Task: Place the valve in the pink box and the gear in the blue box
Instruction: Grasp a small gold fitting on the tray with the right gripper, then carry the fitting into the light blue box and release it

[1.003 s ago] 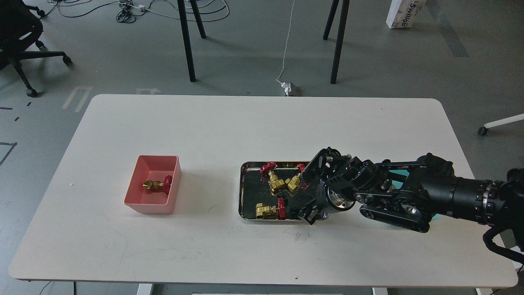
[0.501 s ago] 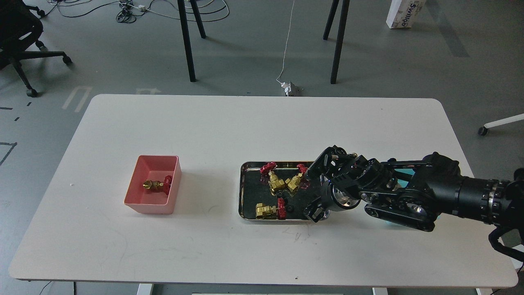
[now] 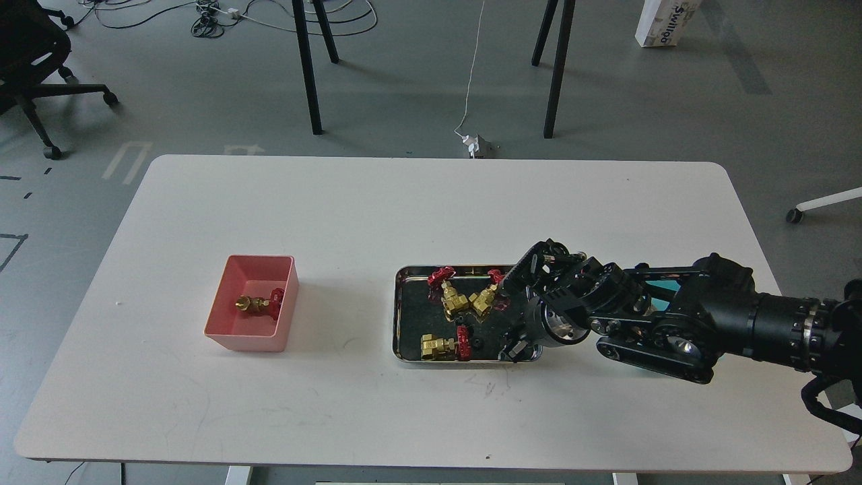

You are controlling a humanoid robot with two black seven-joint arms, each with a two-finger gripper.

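Your right gripper (image 3: pixel 515 316) hangs over the steel tray (image 3: pixel 399 316), jaws closing.

White table (image 3: pixel 417 202) holds steel tray (image 3: pixel 399 316) right of centre. Beyond table: two black legs (image 3: pixel 306 67), white cable (image 3: pixel 471 74), office chair (image 3: pixel 34 60) far left, white box (image 3: pixel 667 20).

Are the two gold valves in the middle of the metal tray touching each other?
Touching, it seems. In the head view the left valve and the right valve meet at their brass bodies in the tray, with no gap showing.
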